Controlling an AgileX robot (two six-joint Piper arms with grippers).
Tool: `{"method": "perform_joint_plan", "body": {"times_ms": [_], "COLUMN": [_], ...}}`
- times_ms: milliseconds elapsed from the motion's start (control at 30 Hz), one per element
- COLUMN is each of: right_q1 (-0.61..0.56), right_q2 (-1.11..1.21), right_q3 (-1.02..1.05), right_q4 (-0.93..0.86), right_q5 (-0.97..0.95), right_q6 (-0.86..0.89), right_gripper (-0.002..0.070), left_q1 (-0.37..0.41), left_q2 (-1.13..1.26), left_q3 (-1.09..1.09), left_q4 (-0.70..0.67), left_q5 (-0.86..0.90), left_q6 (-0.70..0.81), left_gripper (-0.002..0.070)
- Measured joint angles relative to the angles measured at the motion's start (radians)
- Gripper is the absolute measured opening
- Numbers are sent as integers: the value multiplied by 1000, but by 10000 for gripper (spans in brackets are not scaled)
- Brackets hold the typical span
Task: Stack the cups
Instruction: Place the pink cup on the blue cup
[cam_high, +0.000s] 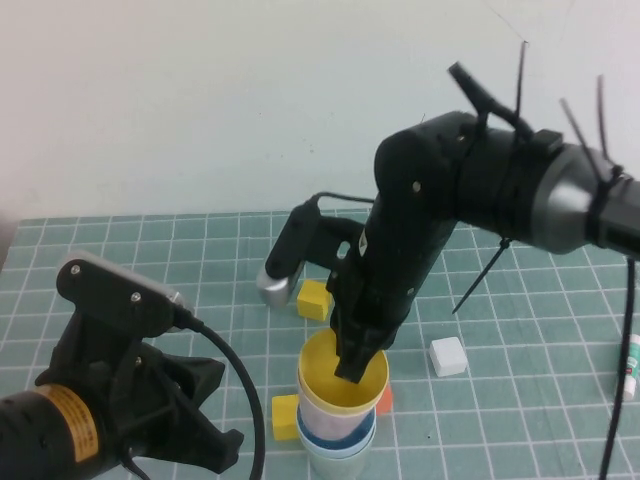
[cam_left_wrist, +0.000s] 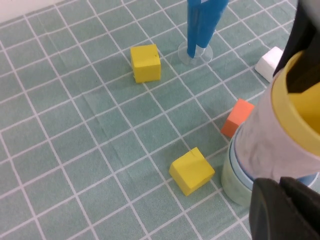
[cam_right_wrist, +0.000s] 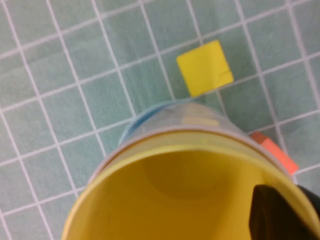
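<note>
— What sort of place is this?
— A robotics lab bench, by the look of it: a green cutting-mat tabletop (cam_high: 520, 300) ruled in white squares, set against a bare white wall (cam_high: 200, 100).
— Anything else?
— Two black robot arms with cable-tied wiring, and small foam test blocks, like the yellow cube (cam_high: 314, 299) and white cube (cam_high: 448, 356).

Wall (cam_high: 200, 100): plain, off-white, evenly lit; table mat (cam_high: 120, 250): teal-green, white grid lines, covered the whole work surface.
</note>
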Motion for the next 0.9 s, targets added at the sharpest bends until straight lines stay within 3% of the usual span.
{"method": "perform_joint_plan", "body": {"times_ms": [400,467,633,700,900], "right_q1": [0,0,0,0,0], "right_q2": [66,66,66,66,48], "right_q3": [-2,-2,-6,-23,-173], "right_q4": [-4,-4,-4,-17,-103], "right_q5": [16,18,30,44,127], "right_q6": [-19,-19,-14,-10,-5], "right_gripper": [43,76,279,325,335], "left_q1": [0,0,0,0,0], "left_q2": [0,0,0,0,-10], "left_q3": [0,0,0,0,0], "left_q4": [0,0,0,0,0], "left_q5": [1,1,4,4,2], "left_q6": [0,0,0,0,34], "left_gripper": [-2,-2,-2,-1,-2]}}
